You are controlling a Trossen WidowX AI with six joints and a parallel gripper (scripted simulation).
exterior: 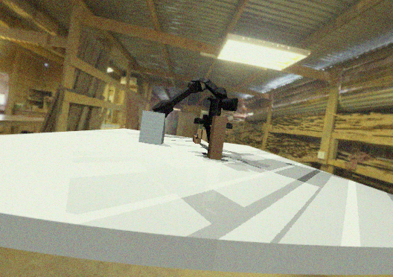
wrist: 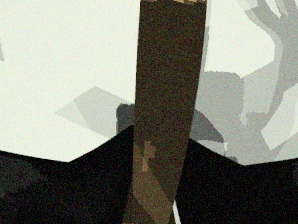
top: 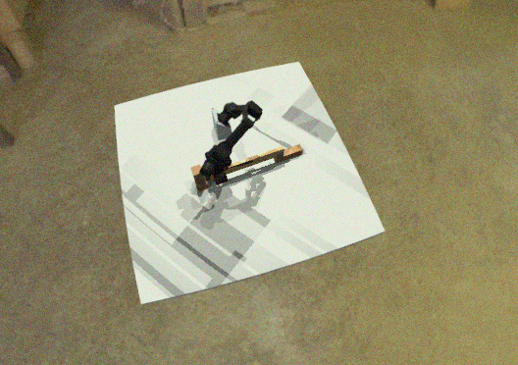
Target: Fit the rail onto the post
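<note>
The long wooden rail (top: 255, 161) (wrist: 167, 75) is held above the table, its far end at the bracket on the low footboard block (top: 294, 151) (exterior: 196, 139). My gripper (top: 216, 175) (wrist: 150, 132) is shut on the rail near its post end, with one finger on each side. The short upright post (top: 198, 179) (exterior: 216, 138) stands just beyond the gripper. The rail's near end is close to the post, but the arm hides that end in the top view and the post hides it in the exterior view. The pegs and holes are not visible, and I cannot tell whether the rail touches the post.
The arm (top: 237, 135) (exterior: 182, 97) reaches over the rail from its base side. A grey upright panel (exterior: 152, 127) stands near the arm's base. Shadows of the arm and other shapes fall on the white table (top: 319, 197) (exterior: 37, 176).
</note>
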